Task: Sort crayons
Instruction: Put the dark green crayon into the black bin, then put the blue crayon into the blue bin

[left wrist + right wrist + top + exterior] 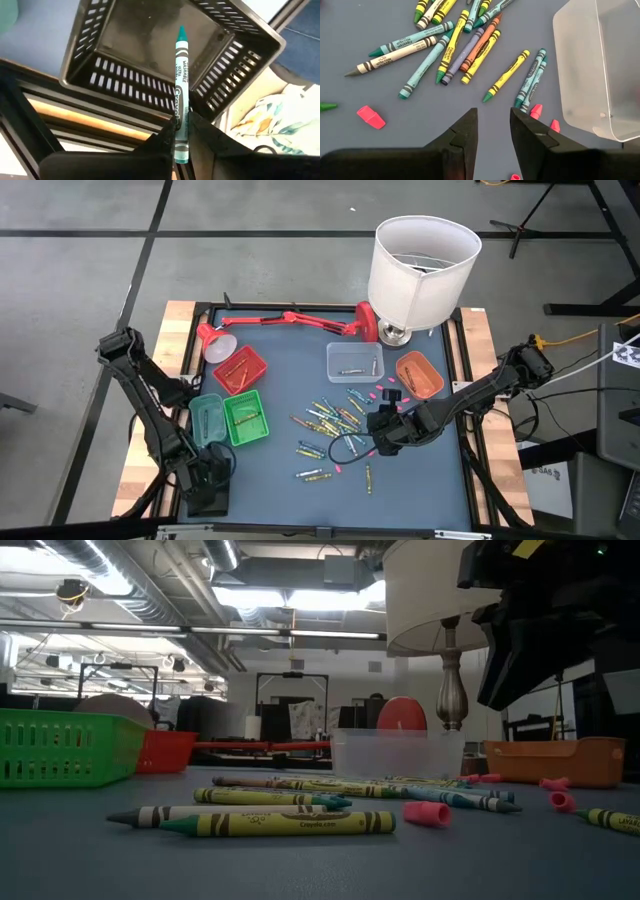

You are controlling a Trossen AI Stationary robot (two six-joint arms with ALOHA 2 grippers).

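Near edge: left claw (181, 131) pinches a teal crayon (181, 85) over a black basket (125, 80), empty. Mid-bench (290, 380): green basket (246, 419) and red basket (240, 369) each hold crayons; loose crayons (330, 420) lie scattered under the right claw (492, 131), narrowly parted, empty. Far: clear tub (354, 361), orange tub (420, 374), lamp (420, 270).

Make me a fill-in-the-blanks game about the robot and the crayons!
1. The left gripper holds one crayon with a ____ tip.
2. That crayon hangs over a tray coloured ____.
3. The right gripper hovers over the loose crayons and holds ____.
4. The lamp on the table has a ____ shade.

Missing words: green; black; nothing; white
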